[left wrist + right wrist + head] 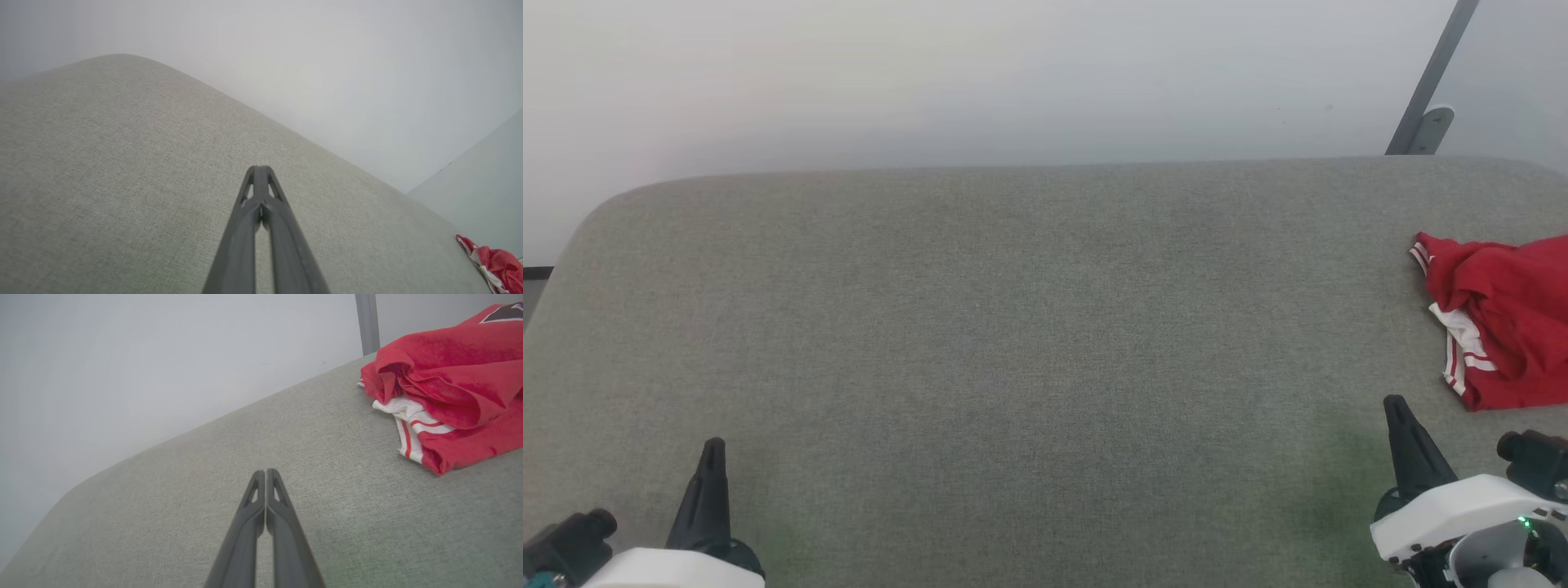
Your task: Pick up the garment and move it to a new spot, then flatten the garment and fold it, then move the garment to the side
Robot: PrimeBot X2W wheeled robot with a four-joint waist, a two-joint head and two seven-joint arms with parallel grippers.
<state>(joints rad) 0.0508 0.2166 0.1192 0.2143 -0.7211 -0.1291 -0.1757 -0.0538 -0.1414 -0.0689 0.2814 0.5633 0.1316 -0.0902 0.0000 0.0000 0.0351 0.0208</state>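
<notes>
The garment point(1507, 318), a red jersey with white striped trim, lies bunched at the far right of the grey fabric surface point(1013, 343), partly cut off by the head view's edge. In the right wrist view the garment point(449, 384) is piled at the upper right, a corner of its black number showing at the top edge. My right gripper point(1396, 404) is shut and empty, a short way in front of the garment's near edge. My left gripper point(714, 447) is shut and empty at the lower left, far from the garment point(496, 263).
A pale wall point(980, 73) rises behind the surface's far edge. A grey slanted metal bar point(1433, 77) with a bracket stands at the back right. The surface's far left corner is rounded.
</notes>
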